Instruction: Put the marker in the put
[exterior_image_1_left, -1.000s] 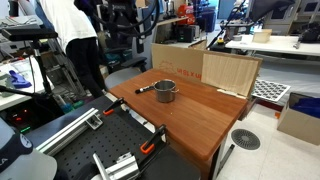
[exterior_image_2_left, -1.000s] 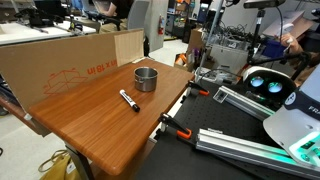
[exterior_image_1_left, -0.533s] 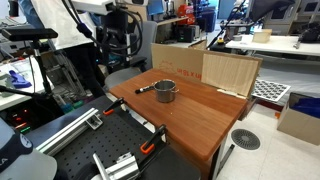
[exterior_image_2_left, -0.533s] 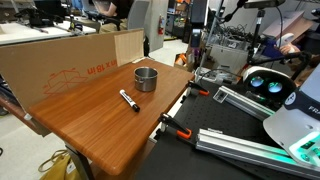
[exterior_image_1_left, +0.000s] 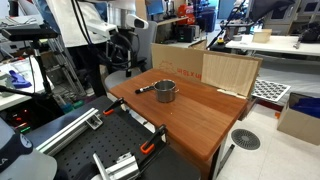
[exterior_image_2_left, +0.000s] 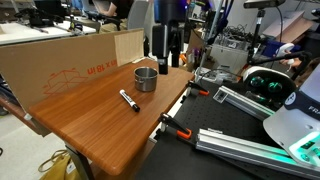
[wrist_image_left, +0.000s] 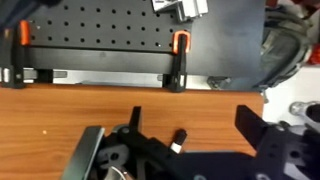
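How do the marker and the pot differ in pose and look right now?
Pose: the marker lies flat on its side, while the pot stands upright with its mouth open upward.
Shape: the marker is thin and long, the pot round and much wider.
Look: the marker is mostly white, the pot shiny metal.
Shared: both rest on the wooden table, apart from each other, and neither is held.

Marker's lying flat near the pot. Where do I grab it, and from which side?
Take the marker at mid-barrel, coming straight down with the pincer open across its width. It lies flat on the table, so only its sides can be pinched; the middle likely keeps it balanced and clear of the pot.
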